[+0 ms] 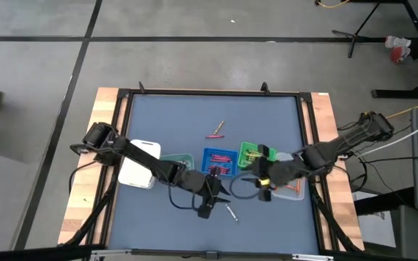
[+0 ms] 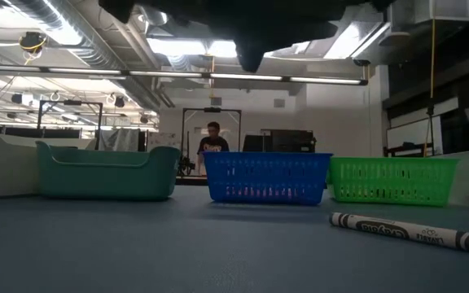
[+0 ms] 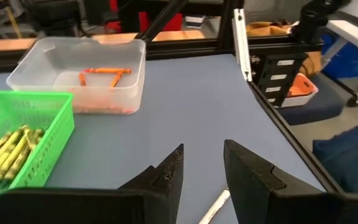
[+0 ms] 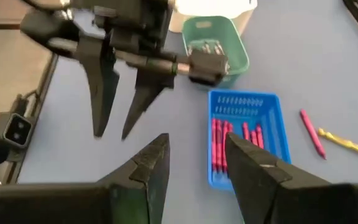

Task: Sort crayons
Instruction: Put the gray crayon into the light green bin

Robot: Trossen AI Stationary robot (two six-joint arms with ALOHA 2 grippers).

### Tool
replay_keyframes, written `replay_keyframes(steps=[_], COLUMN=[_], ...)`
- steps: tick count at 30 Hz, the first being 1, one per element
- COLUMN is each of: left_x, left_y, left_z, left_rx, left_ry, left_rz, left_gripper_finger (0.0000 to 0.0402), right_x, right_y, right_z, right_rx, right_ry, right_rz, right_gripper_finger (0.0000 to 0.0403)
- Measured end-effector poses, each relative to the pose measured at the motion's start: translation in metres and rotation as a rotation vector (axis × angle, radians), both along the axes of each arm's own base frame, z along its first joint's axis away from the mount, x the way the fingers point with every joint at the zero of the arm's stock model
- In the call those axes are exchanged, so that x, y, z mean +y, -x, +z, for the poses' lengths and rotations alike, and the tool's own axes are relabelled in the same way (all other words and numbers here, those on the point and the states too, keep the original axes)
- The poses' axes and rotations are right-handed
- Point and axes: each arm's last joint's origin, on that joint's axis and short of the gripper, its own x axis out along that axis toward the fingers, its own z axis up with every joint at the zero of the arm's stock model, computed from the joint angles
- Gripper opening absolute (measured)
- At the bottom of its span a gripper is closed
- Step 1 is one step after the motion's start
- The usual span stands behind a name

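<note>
A grey-wrapped crayon lies flat on the blue mat near the front edge. My left gripper hovers part open well above it, touching nothing. My right gripper is open and raised between the blue tray, which holds red crayons, and the clear tray, which holds orange ones. Yellow crayons lie in the green tray and grey ones in the teal tray. A red crayon and a yellow crayon lie loose on the mat farther back.
Several small trays stand in a row across the mat's middle, with a white tray at the left end. The two grippers are close together near the front centre. A black frame borders the mat. A person stands in the room behind.
</note>
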Motion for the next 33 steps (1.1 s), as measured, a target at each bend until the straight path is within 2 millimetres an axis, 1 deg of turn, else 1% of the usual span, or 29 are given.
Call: replay_keyframes(steps=[6, 11, 14, 16, 19, 23, 26, 29, 33], left_x=[0.011, 0.013, 0.009, 0.004, -0.005, -0.012, -0.015, -0.014, -0.013], left_y=[-0.004, -0.008, -0.017, -0.030, -0.048, -0.064, -0.067, -0.064, -0.061], left_z=[0.003, 0.006, 0.004, 0.001, -0.009, -0.029, -0.048, -0.062, -0.076], left_rx=[-0.032, -0.098, -0.109, -0.112, -0.078, 0.036, 0.130, 0.217, 0.296], left_ry=[-0.016, -0.032, -0.023, -0.010, 0.002, -0.003, -0.014, -0.034, -0.060], left_rz=[-0.034, -0.055, -0.077, -0.117, -0.181, -0.230, -0.245, -0.248, -0.231], left_gripper_finger=[0.0100, 0.0100, 0.0100, 0.0100, 0.0100, 0.0100, 0.0100, 0.0100, 0.0100], right_x=[0.015, 0.022, 0.023, 0.022, 0.021, 0.021, 0.021, 0.021, 0.021], right_y=[0.026, 0.041, 0.044, 0.044, 0.044, 0.044, 0.044, 0.045, 0.045], right_z=[-0.001, -0.003, -0.004, -0.005, -0.005, -0.005, -0.005, -0.006, -0.006], right_rx=[0.031, 0.025, 0.018, 0.022, 0.022, 0.025, 0.030, 0.044, 0.048], right_ry=[0.027, 0.076, 0.089, 0.092, 0.094, 0.096, 0.096, 0.089, 0.089], right_rz=[-0.089, -0.173, -0.206, -0.215, -0.216, -0.215, -0.213, -0.201, -0.198], right_gripper_finger=[0.0154, 0.0154, 0.0154, 0.0154, 0.0154, 0.0154, 0.0154, 0.0154, 0.0154])
